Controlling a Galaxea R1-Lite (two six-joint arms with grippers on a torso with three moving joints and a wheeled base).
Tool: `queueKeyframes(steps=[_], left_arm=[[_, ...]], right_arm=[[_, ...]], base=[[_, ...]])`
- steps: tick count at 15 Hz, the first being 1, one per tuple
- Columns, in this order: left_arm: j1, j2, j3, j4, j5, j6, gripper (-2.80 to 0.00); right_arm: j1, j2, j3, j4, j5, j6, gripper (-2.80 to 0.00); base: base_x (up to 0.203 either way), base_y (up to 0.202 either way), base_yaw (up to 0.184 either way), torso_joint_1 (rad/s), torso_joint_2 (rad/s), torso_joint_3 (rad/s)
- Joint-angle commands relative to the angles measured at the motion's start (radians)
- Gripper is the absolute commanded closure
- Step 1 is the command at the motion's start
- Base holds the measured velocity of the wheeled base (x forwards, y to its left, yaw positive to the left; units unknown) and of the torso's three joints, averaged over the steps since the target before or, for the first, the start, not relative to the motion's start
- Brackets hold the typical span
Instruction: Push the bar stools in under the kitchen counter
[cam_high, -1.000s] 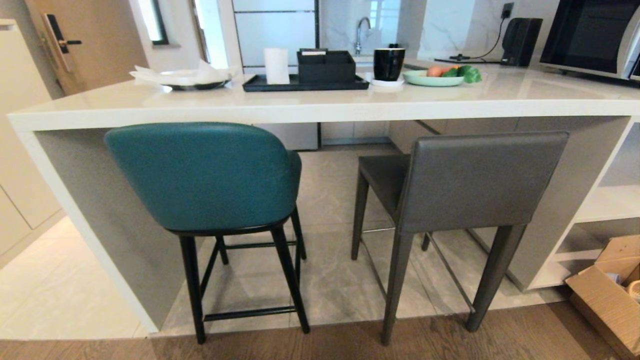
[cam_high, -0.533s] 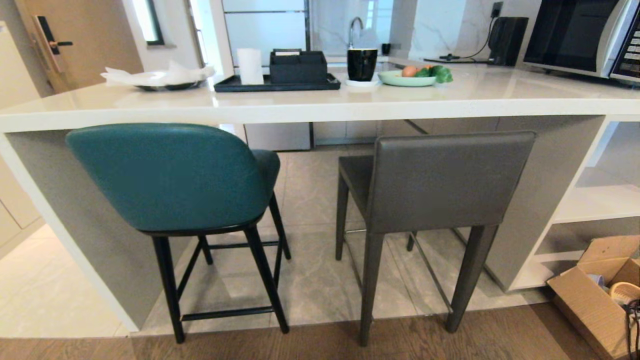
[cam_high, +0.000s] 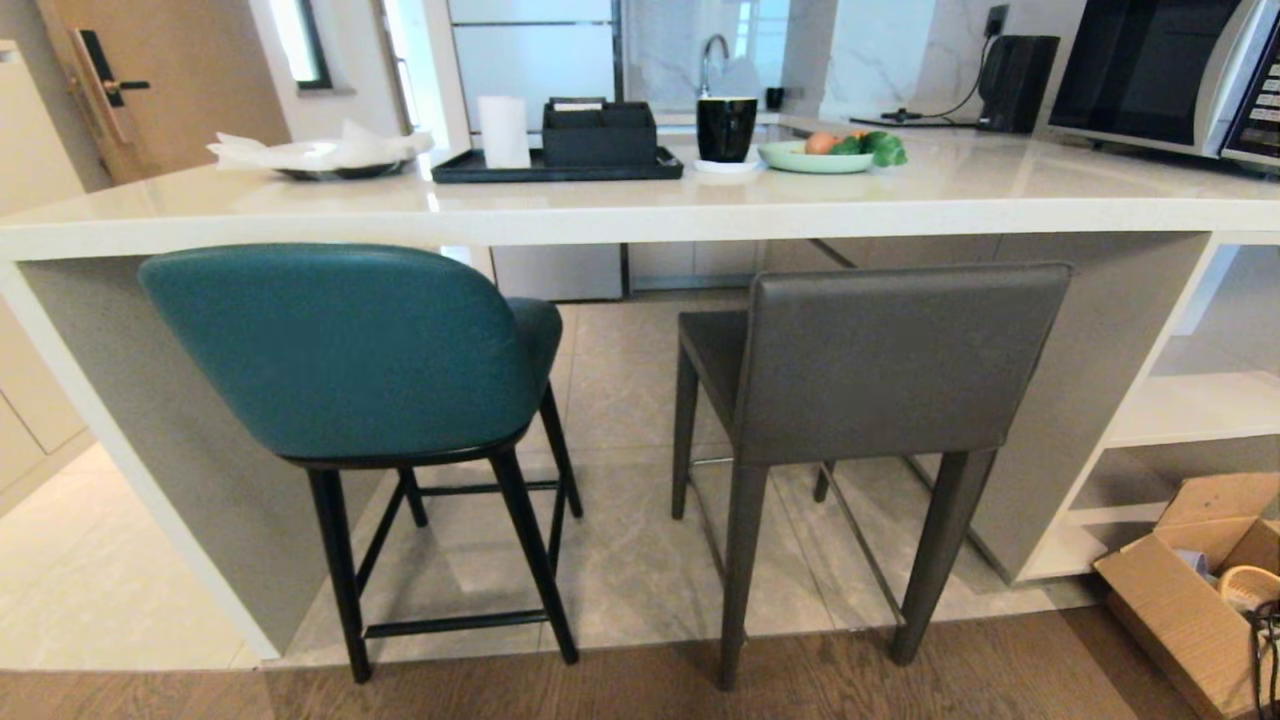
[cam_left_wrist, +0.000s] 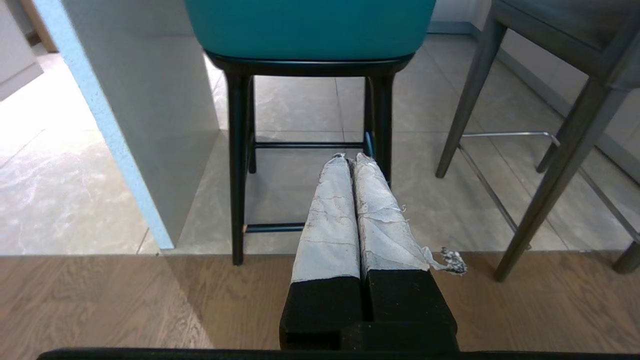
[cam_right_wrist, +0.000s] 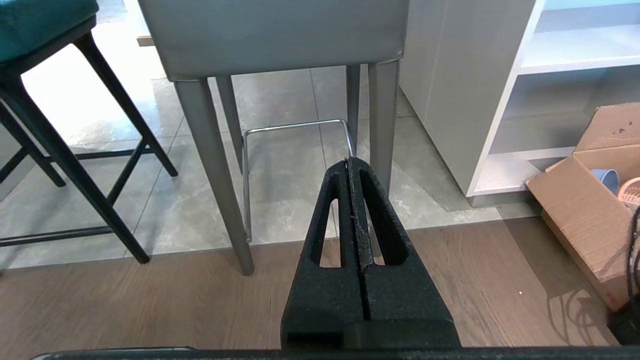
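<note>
Two bar stools stand under the front edge of the off-white kitchen counter (cam_high: 640, 215), backs towards me. The teal stool (cam_high: 340, 350) with black legs is on the left, the dark grey stool (cam_high: 890, 360) with tapered legs on the right. Their rear legs rest on the wood strip at the tile edge. Neither arm shows in the head view. My left gripper (cam_left_wrist: 350, 159) is shut and empty, low before the teal stool (cam_left_wrist: 310, 30). Shut and empty too, my right gripper (cam_right_wrist: 348, 161) hangs low before the grey stool (cam_right_wrist: 280, 35).
On the counter sit a black tray (cam_high: 555, 165) with a box and cup, a black mug (cam_high: 726, 128), a green plate of vegetables (cam_high: 815, 157) and a microwave (cam_high: 1160, 75). An open cardboard box (cam_high: 1190, 590) lies on the floor at right, beside white shelves (cam_high: 1190, 410).
The whole head view shifted left over the first half second, then steadied: the camera moved. Stools and grippers have not visibly moved on their own.
</note>
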Motion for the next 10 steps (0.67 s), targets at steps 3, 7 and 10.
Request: queueKeyframes(steps=[3, 7, 10], left_arm=[[0.000, 0.002, 0.000, 0.000, 0.000, 0.000, 0.00], [0.000, 0.002, 0.000, 0.000, 0.000, 0.000, 0.00], [0.000, 0.002, 0.000, 0.000, 0.000, 0.000, 0.00]], right_arm=[[0.001, 0.002, 0.002, 0.000, 0.000, 0.000, 0.00], [0.001, 0.002, 0.002, 0.000, 0.000, 0.000, 0.00], [0.001, 0.002, 0.002, 0.000, 0.000, 0.000, 0.00]], base=[[0.000, 0.000, 0.000, 0.036, -0.13, -0.097], [0.000, 0.000, 0.000, 0.104, -0.33, -0.283], [0.000, 0.000, 0.000, 0.173, -0.52, -0.290]])
